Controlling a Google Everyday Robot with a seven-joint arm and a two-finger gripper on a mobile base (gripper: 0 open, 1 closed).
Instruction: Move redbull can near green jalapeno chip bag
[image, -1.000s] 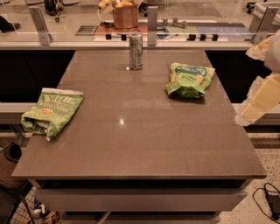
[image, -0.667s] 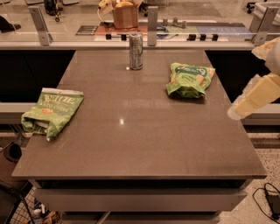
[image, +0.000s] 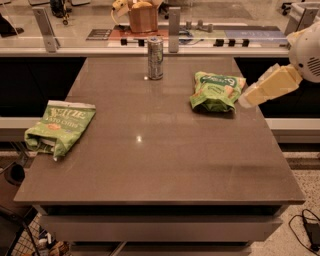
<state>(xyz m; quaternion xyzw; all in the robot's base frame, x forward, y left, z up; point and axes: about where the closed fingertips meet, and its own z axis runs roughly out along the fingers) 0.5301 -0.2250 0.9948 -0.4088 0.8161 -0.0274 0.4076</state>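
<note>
The redbull can (image: 155, 58) stands upright at the bench's (image: 165, 165) twelve o'clock edge, well apart from the green jalapeno chip bag (image: 60, 125) at nine o'clock; the end effector (image: 248, 99), wide open, hangs at two o'clock.

The redbull can (image: 155, 58) stands upright by the far edge of the bench (image: 160, 165). The green jalapeno chip bag (image: 59, 126) lies at its left edge. The gripper (image: 247, 99) hovers at the right edge, beside a puffier green bag (image: 216, 91).
</note>
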